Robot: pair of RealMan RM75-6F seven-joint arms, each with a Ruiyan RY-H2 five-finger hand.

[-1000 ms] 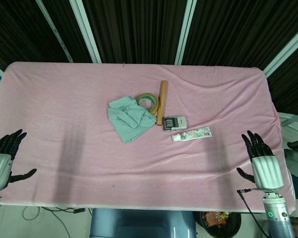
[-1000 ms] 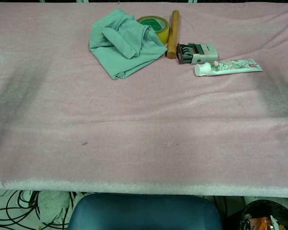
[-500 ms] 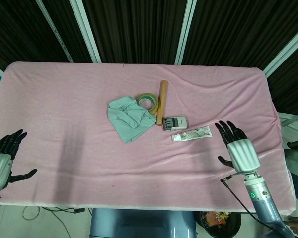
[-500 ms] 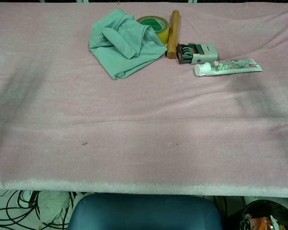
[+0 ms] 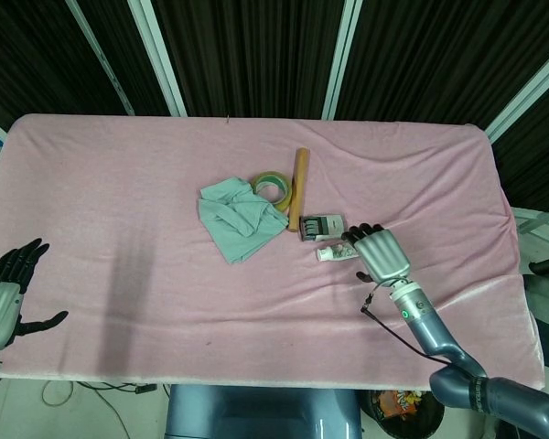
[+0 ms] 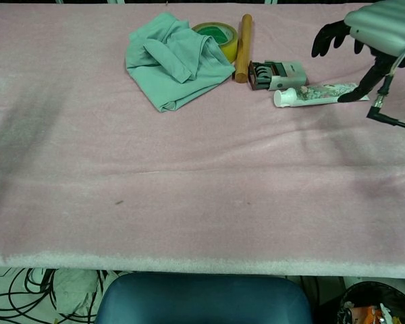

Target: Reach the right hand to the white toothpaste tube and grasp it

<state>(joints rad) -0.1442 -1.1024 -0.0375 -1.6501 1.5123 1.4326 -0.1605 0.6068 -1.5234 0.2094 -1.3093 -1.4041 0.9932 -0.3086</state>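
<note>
The white toothpaste tube [image 6: 317, 94] lies flat on the pink cloth, cap end to the left; in the head view only its cap end [image 5: 327, 253] shows. My right hand [image 5: 377, 251] hovers right over the tube, fingers spread and nothing in its grasp. In the chest view the right hand [image 6: 378, 30] hangs above the tube's tail, its thumb tip down near that end. My left hand [image 5: 2, 297] hovers open at the table's near left edge, far from the tube.
A small grey box [image 6: 278, 74] lies just behind the tube. A wooden stick [image 6: 243, 47], a tape roll [image 6: 219, 32] and a crumpled green cloth [image 6: 172, 59] lie further left. The pink tablecloth [image 6: 189, 175] covers the whole table.
My right hand has swept from the table's near right edge leftward and away from me, ending above the toothpaste tube. The left hand and all objects stayed put.
</note>
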